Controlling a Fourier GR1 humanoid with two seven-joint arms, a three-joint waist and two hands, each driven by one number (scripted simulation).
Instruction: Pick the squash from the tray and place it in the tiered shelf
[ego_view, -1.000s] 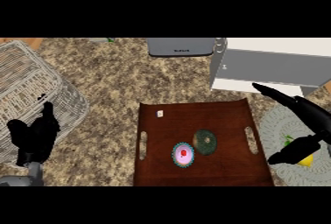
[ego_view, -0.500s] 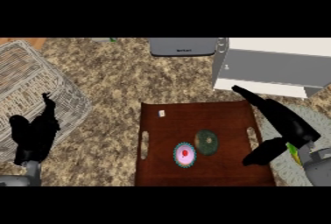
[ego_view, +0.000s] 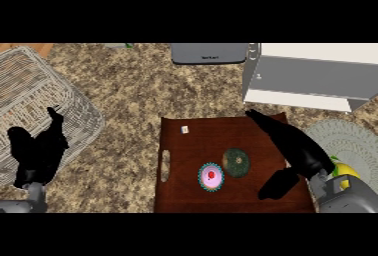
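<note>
Right black hand (ego_view: 295, 150) reaches over the right side of the dark brown wooden tray with slot handles (ego_view: 221, 200), fingers (ego_view: 262, 120) stretched up and to the left over the tray, thumb (ego_view: 275, 186) splayed down over the tray's right edge. Open, nothing visibly held. A small yellow rounded object with a green tip (ego_view: 345, 170) peeks out just behind the right wrist, off the tray's right edge, beside the pale woven round placemat (ego_view: 354, 140). Probably a lemon, mostly hidden, so long axis cannot be told. The squash lies to the left of the fingers, nearer the fingertips than the forearm; right hand is far nearer than left.

On the tray: the round dark green squash touching a pink and teal frosted round item (ego_view: 211, 176), plus a small white tag-like bit (ego_view: 184, 130). Left black hand (ego_view: 37, 150) rests open, fingers up, at the left by the grey wicker basket (ego_view: 44, 90). Table (ego_view: 148, 90) is speckled brown granite, matte. A grey boxy appliance (ego_view: 209, 53) sits at the top edge.
</note>
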